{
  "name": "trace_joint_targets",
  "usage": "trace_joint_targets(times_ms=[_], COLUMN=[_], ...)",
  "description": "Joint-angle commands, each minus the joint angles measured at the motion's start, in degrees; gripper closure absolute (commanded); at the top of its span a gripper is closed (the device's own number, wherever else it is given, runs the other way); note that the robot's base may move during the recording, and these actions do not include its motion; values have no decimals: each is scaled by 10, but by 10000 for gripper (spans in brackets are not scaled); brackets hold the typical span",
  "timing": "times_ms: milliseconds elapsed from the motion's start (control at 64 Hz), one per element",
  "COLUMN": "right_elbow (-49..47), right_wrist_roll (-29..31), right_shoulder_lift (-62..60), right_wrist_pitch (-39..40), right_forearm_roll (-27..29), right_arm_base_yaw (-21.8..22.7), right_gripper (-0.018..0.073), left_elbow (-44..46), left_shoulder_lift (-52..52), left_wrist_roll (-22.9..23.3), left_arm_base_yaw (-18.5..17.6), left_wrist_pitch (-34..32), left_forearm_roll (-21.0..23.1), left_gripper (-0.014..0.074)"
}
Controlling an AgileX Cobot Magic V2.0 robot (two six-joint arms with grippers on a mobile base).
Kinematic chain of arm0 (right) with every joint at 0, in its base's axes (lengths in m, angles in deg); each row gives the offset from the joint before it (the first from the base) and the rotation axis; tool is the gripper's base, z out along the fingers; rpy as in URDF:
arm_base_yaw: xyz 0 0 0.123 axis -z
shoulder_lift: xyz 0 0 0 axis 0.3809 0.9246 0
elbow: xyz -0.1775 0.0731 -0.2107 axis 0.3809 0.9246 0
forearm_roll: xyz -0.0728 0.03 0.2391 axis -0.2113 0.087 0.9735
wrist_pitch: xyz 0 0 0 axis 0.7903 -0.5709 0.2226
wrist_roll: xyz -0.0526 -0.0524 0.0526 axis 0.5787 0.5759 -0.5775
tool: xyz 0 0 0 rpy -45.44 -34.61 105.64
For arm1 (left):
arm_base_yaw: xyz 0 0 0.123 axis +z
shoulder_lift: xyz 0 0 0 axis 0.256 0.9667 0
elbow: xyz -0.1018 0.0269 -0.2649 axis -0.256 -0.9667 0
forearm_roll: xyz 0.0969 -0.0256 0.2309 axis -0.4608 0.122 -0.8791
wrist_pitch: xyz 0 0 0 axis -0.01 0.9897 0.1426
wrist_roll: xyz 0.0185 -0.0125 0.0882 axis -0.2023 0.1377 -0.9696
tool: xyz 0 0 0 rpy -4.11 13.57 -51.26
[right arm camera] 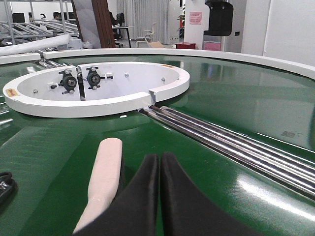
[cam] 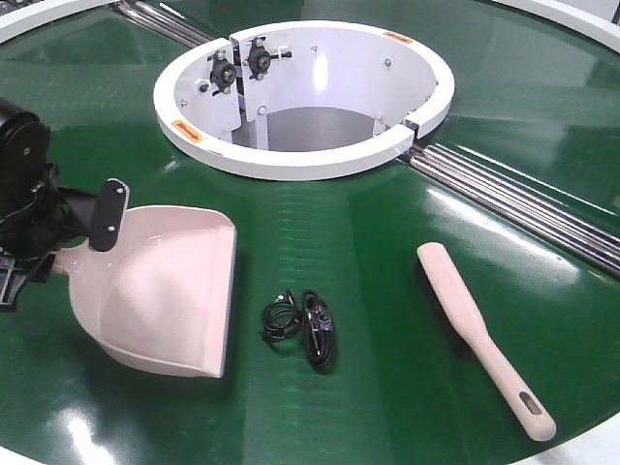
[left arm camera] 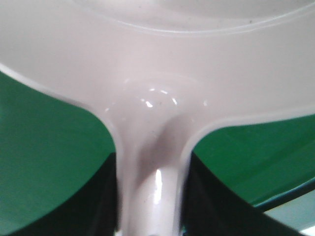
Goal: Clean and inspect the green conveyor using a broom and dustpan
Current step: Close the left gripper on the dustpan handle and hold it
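Plainly, the dustpan (cam: 170, 291) is in hand. The left gripper (left arm camera: 149, 201) has its black fingers pressed to either side of the handle's neck. The scoop sits at the near left of the green conveyor (cam: 387, 242), its flat lip toward a small coil of black cable (cam: 308, 325). It looks like thin moulded plastic, light and stiff but glossy, so a hold close to the scoop should resist twisting.

The broom (cam: 480, 325) lies loose at the near right, diagonal, slotted handle end nearest, well apart from the dustpan. It should be light and rigid too. The narrow handle, between bristle head and slot, seems the place to take it. The right gripper (right arm camera: 159, 169) is well away from the broom's far end, fingers pressed together with nothing between them; it would need to open first.
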Motion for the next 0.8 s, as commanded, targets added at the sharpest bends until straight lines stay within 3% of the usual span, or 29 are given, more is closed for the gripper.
trace_joint_targets(times_ms=[0,203,453,781], right_elbow=[2,2,2,2], right_wrist_roll=[7,7,7,7], right_shoulder_lift=[-6,-6,-6,-6], right_wrist_pitch=[44,44,44,44], right_forearm_roll=[-1,-1,-1,-1], right_arm_base_yaw=[0,0,0,0], right_gripper=[568,568,568,568], left_elbow=[18,18,18,18], left_shoulder_lift=[-12,1,14,32], left_wrist_roll=[8,43,83,83], left_arm_base_yaw=[-12,-24,-53,-77], left_wrist_pitch=[30,39,45,56], left_forearm_roll=[-10,-10,-51,-51], left_gripper=[604,604,604,604])
